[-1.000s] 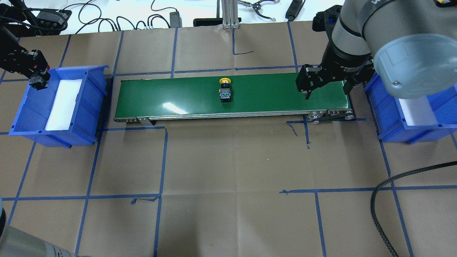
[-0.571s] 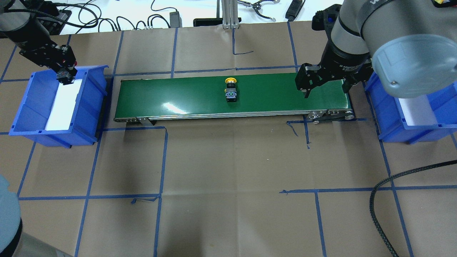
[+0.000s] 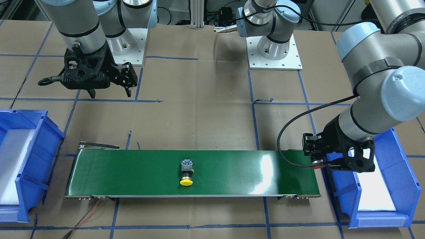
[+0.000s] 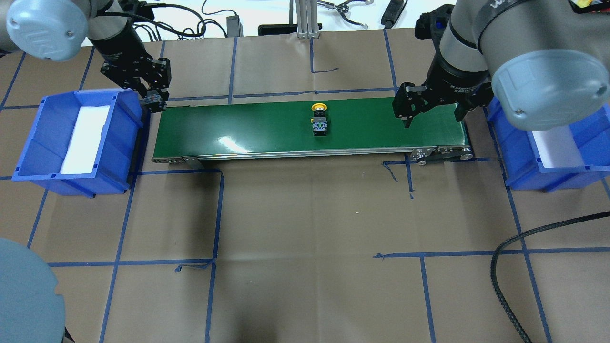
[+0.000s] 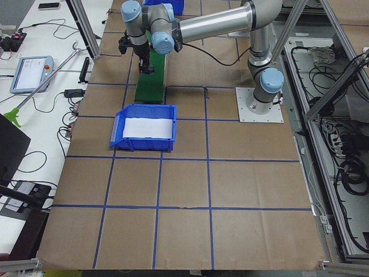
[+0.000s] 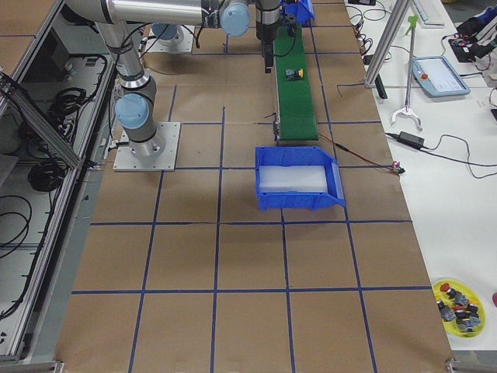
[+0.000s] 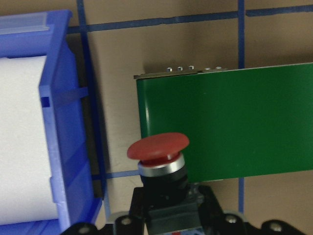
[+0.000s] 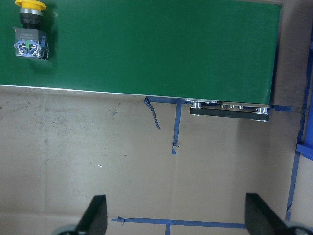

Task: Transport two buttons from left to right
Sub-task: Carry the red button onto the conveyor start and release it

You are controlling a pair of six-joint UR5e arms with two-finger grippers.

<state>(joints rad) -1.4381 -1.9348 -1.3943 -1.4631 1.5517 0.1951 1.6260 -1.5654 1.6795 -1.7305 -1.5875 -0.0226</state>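
end effector on left (image 4: 155,101) with red button (image 7: 158,147), at belt end (image 4: 164,128)

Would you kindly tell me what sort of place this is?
Probably a robotics lab or test cell: two robot arms bolted to a tape-gridded table, a small green conveyor between blue bins, and a teach pendant on the side bench.
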